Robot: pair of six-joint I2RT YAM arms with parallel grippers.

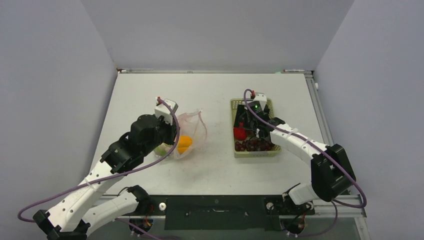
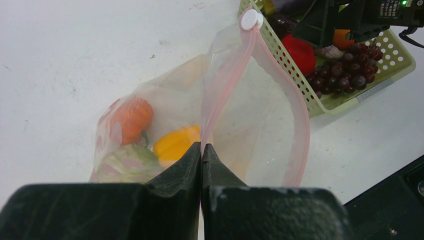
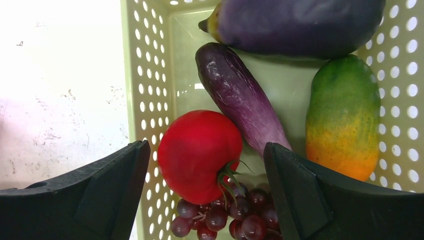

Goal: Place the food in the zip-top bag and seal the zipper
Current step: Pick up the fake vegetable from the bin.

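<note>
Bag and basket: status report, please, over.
Left gripper shut on bag rim. Right gripper open, lined up on tomato in basket. Pumpkin, pepper bagged. Eggplant crowds tomato.

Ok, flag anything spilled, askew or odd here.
Nothing stands out. The zip-top bag, pinched at its zipper by the left fingers, holds fruit; the other food sits inside the basket.

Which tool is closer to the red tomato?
Right. The right tool hovers open just above the tomato in the basket; the left tool is away, pinching the zipper on the bag.
</note>
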